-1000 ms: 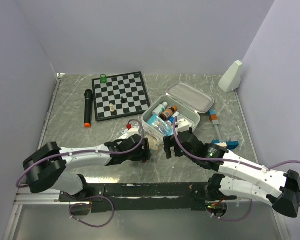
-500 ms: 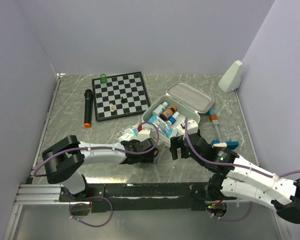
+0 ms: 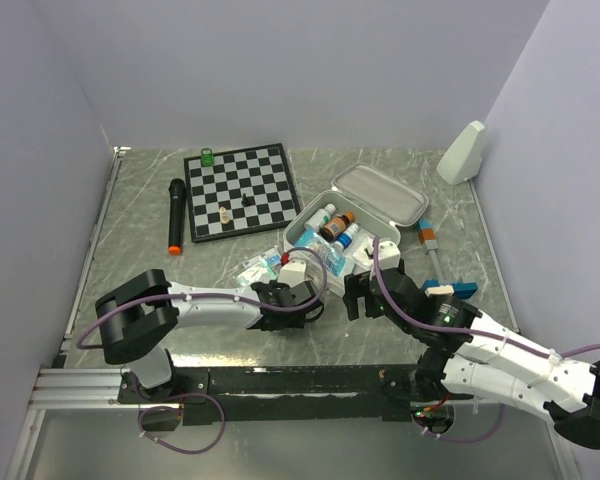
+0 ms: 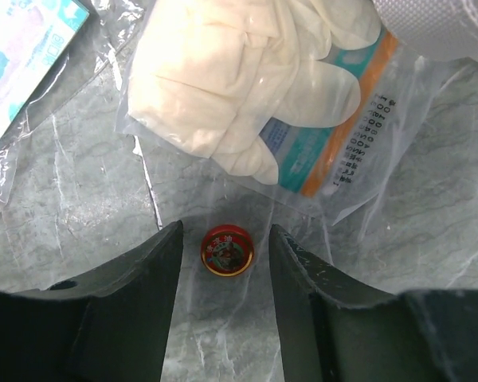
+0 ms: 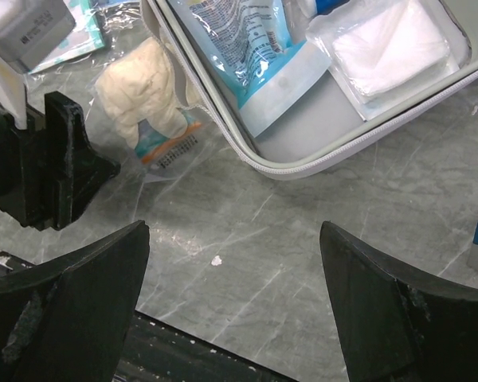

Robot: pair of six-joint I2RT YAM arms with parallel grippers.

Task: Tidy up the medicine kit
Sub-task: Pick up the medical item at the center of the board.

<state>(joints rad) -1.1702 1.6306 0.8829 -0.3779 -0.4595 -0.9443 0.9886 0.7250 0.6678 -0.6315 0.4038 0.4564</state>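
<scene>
Item count on the desk [image 3: 140, 250]:
- medicine kit [image 3: 388, 243]: one
- small bottles [image 3: 337, 226] inside it: three
- chessboard [image 3: 242, 190]: one
- chess pieces [image 3: 226, 212] on the board: two
- microphone [image 3: 176, 215]: one
- red round tin [image 4: 228, 250]: one
- bag of white gloves [image 4: 247, 79]: one

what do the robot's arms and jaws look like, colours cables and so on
The left arm and right arm match: white link shells with black joint housings and black elbows. A purple cable loops loosely along each arm. The jaws are matte black, thick and tapering toward the tips. No markings are readable.
</scene>
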